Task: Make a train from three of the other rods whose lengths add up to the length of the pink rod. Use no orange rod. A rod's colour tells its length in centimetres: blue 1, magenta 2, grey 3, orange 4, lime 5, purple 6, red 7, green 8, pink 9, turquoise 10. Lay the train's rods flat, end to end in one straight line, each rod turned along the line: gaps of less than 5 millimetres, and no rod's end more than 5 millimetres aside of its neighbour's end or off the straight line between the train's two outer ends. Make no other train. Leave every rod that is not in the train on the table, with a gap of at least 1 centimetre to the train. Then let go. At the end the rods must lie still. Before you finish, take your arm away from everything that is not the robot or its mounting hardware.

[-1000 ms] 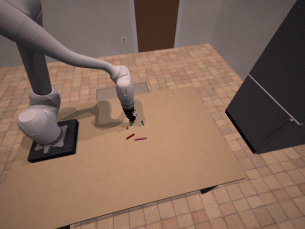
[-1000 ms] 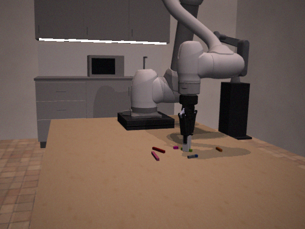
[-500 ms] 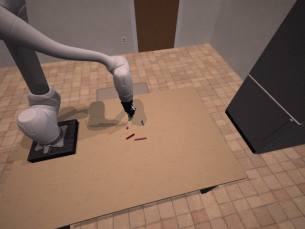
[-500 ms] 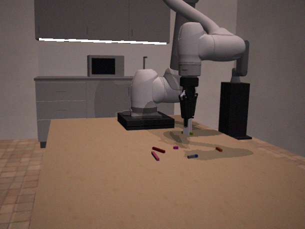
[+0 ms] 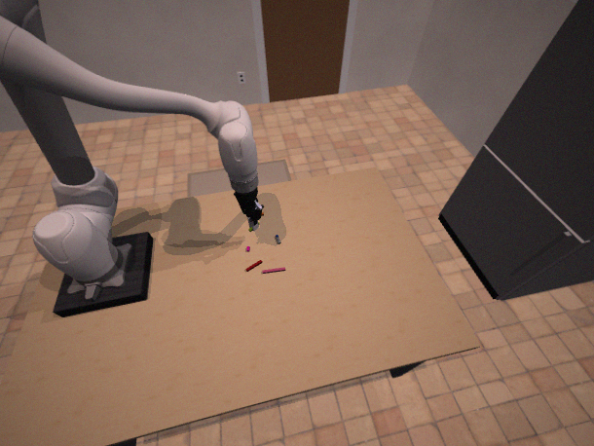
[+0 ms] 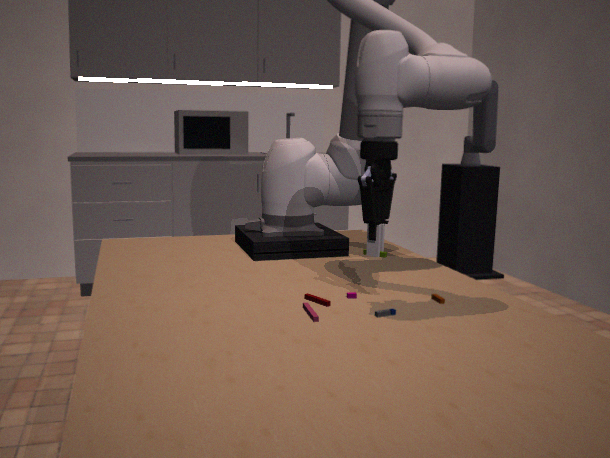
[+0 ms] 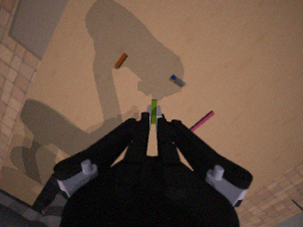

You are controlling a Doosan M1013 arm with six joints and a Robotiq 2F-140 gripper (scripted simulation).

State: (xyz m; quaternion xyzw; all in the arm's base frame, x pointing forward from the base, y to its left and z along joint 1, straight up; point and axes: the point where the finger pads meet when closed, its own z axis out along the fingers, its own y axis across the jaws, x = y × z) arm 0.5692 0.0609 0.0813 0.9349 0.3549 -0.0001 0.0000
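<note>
My gripper point(image 5: 253, 223) hangs above the table, shut on the lime rod point(image 5: 251, 228). The rod sticks out on both sides of the fingertips in the exterior view point(image 6: 375, 253) and past them in the wrist view point(image 7: 154, 111). The pink rod point(image 5: 273, 270) and the red rod point(image 5: 253, 265) lie flat near each other on the table. The small magenta rod point(image 5: 247, 248) lies beyond them. A grey rod with a blue rod at its end point(image 6: 385, 313) lies to the side. The orange rod point(image 6: 438, 298) lies apart from them.
The robot's black base point(image 5: 104, 275) stands at the table's left edge. A dark cabinet point(image 5: 536, 170) stands off the table to the right. A black pedestal point(image 6: 467, 220) stands behind the table's far corner.
</note>
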